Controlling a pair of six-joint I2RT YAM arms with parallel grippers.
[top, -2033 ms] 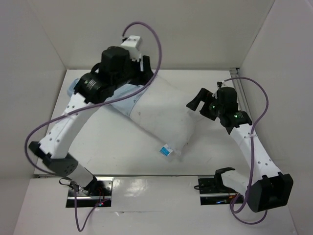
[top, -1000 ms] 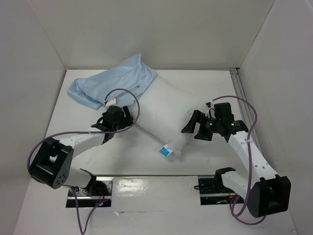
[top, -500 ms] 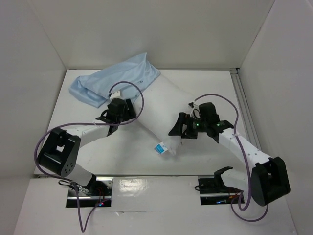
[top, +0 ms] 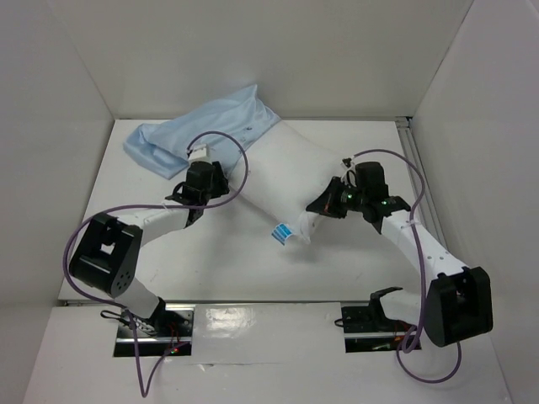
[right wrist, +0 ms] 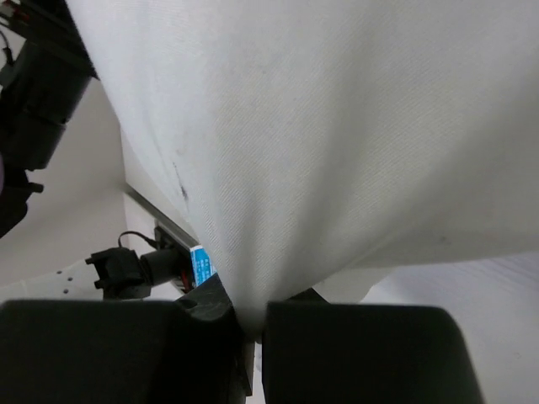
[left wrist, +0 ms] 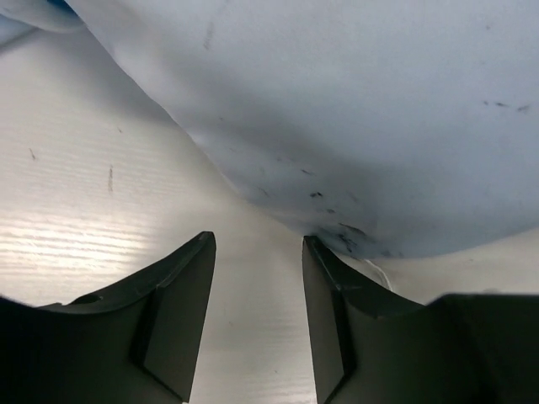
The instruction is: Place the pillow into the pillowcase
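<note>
Left claw: jaws apart and holding nothing. It sits low over the surface with its tips aimed at a fold of blue cloth.
Pillowcase: the limp light blue sack is bunched up just ahead of the left claw and spreads away beyond it. The left wrist view shows its edge bulging right at the fingertips. I can't tell if the right-hand tip is actually touching it.
Why the left is there: my guess is it's lined up to pinch that lower edge and get the mouth open.
Right claw: clamped on a pinch of the pillow's white fabric, which is squeezed into a ridge between the fingers.
Pillow: the plump white cushion runs diagonally away from the right claw towards the left one. Its far end is against or under the blue cloth. Can't say if any of it is inside yet.
Why the right holds that end: probably so it can push or steer the pillow towards the pillowcase while the other end gets sorted.
Tag: a small blue-and-white label on the pillow's edge, just beside the right claw. There's print on it, but it's way too small to read.
Other writing: none I can make out, only some dark smudges on the blue cloth.
</note>
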